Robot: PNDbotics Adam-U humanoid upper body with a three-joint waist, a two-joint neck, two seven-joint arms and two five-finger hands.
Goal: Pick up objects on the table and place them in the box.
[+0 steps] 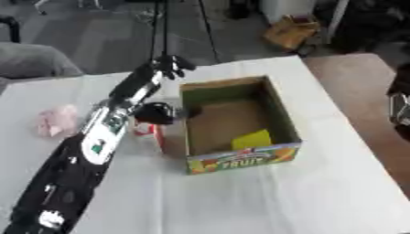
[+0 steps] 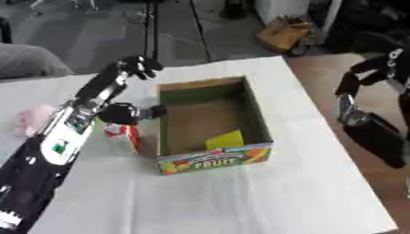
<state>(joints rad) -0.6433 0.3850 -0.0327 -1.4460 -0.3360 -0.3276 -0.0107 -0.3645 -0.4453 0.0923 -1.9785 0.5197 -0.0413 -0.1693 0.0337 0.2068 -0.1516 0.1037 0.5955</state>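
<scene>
Worktop (image 1: 240, 201) with a white cloth, a box and two robot arms.
From the left: a soft pink lump (image 1: 56, 121) lies near the edge. The left hand (image 1: 172, 65) is up past the box's far corner, fingers open, holding nothing. A small red and white carton (image 2: 124, 135) stands just beside the open brown cardboard fruit box (image 2: 212, 162), which has a yellow piece (image 2: 224, 139) inside. The right hand (image 2: 376, 66) shows at the right edge; I cannot tell its fingers.
</scene>
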